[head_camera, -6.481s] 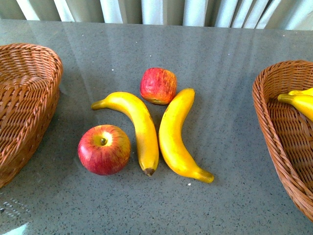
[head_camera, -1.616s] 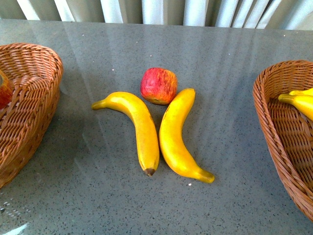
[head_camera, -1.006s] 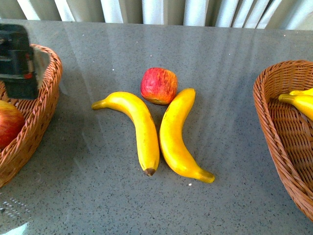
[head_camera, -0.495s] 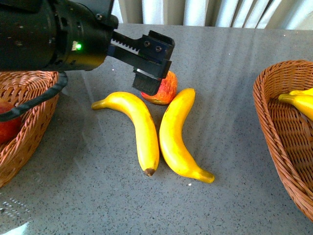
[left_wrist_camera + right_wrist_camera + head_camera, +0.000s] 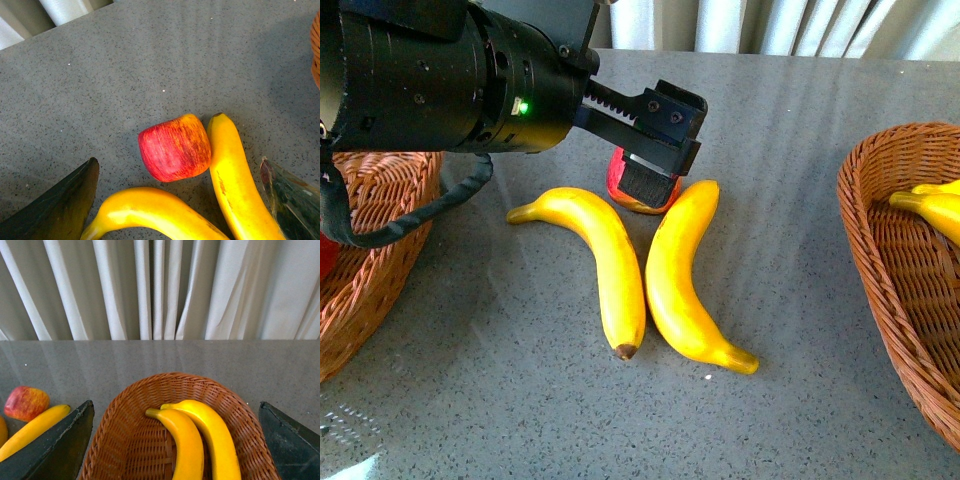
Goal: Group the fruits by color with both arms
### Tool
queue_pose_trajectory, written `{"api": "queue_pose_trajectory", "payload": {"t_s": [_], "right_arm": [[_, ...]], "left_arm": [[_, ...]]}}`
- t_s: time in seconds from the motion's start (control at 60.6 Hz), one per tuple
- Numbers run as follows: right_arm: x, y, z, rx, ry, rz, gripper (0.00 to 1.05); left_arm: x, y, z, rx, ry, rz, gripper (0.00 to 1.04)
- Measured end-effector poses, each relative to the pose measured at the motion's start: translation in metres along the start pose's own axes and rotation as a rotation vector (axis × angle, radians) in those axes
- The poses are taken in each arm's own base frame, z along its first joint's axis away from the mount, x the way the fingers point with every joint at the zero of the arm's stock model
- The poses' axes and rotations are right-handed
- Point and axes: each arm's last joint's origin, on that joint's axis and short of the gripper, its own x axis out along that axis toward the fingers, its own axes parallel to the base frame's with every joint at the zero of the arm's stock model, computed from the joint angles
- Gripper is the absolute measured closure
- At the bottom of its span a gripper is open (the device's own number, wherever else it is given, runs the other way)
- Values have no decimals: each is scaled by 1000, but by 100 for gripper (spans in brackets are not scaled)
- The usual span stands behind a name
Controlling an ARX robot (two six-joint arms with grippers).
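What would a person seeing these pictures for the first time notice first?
The big black left arm, stretched over the table with its open pincer by the red apple. Next, two yellow bananas lying beside that apple, and two more in the right basket.

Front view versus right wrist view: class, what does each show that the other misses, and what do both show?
Only the front view: the left gripper at the apple, and the left basket. Only the right wrist view: the right gripper, open, and most of the two bananas in the right basket. Both: apple, right basket, a banana on the table, curtains.
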Motion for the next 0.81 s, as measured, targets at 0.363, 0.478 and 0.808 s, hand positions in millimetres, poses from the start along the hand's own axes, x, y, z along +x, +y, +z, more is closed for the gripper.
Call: {"api": "queue_pose_trajectory", "payload": {"t_s": [0.363, 0.478, 0.808], "right_arm": [[0, 0, 0, 0, 0, 0, 9], [0, 0, 0, 0, 0, 0, 9], [0, 0, 0, 0, 0, 0, 9]], "left_arm": [[2, 0, -1, -165, 24, 123, 9], [14, -2, 4, -227, 35, 123, 9], [61, -15, -1, -225, 107, 108, 9]]}}
